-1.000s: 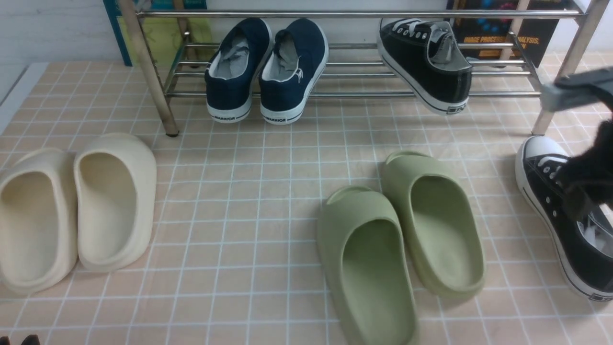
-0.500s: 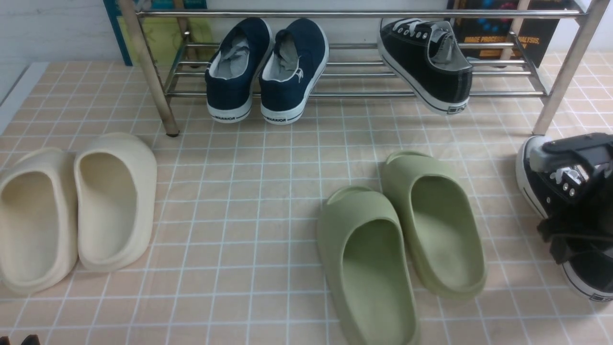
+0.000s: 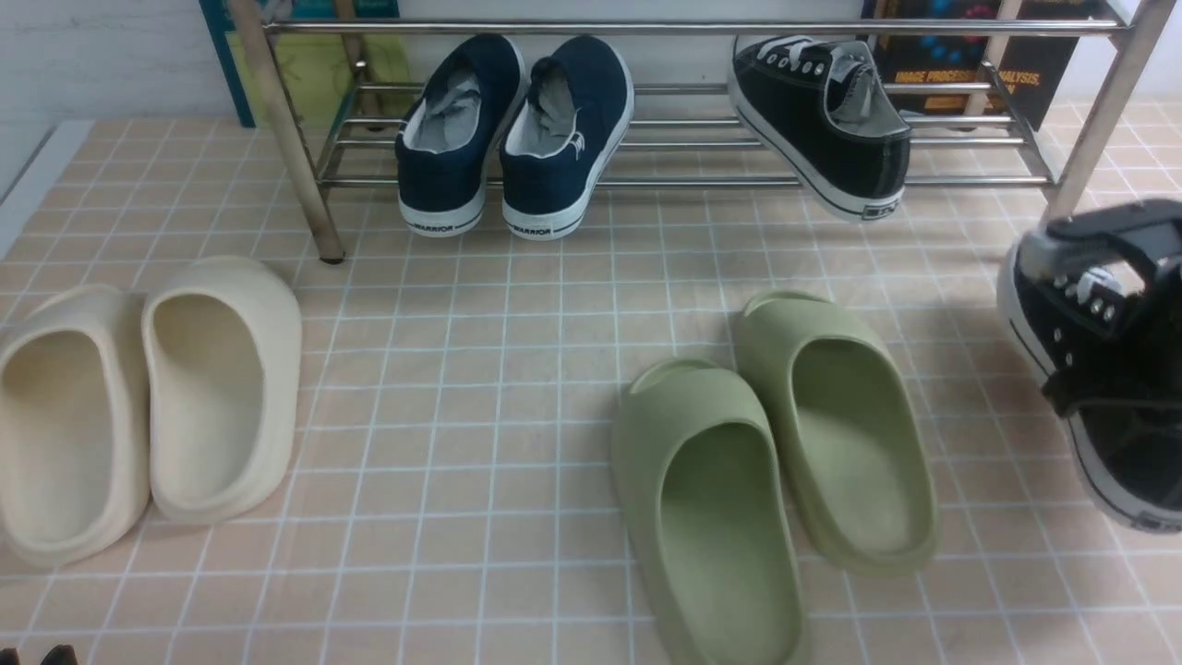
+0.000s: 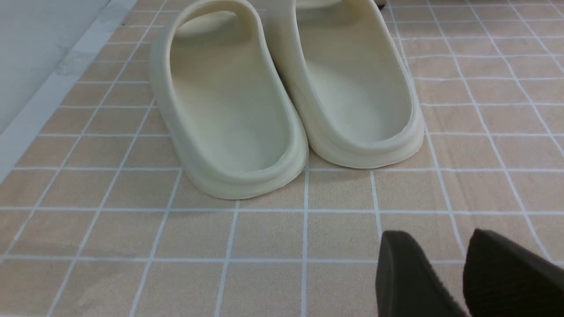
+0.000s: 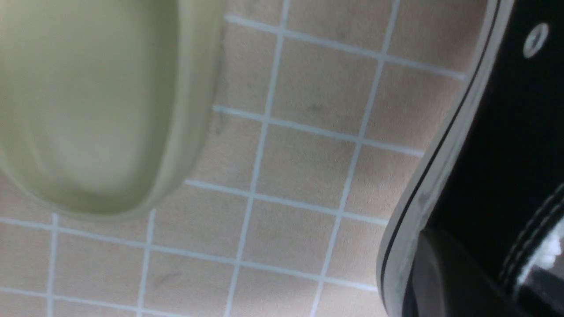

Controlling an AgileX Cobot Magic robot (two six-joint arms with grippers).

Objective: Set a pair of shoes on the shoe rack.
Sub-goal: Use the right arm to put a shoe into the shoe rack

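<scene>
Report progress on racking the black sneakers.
Done: one black sneaker sits on the shoe rack, right of the navy pair. In hand: the right end effector grips the second sneaker at the far right, in front of the rack. Remaining: carry it up and set it beside its mate.

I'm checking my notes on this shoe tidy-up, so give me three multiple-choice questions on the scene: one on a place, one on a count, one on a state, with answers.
1. Where is the black canvas sneaker that no hand touches? A on a chair; B on the shiny silver tube shoe rack; C in a box.
2. How many shoes are on the rack? A two; B three; C five.
3. The right hand is: A open and empty; B out of view; C closed on the second black canvas sneaker.
Answers: B, it rests on the rack's bars; B, two navy slip-on shoes plus one sneaker; C, it clamps that sneaker's laced upper.
</scene>
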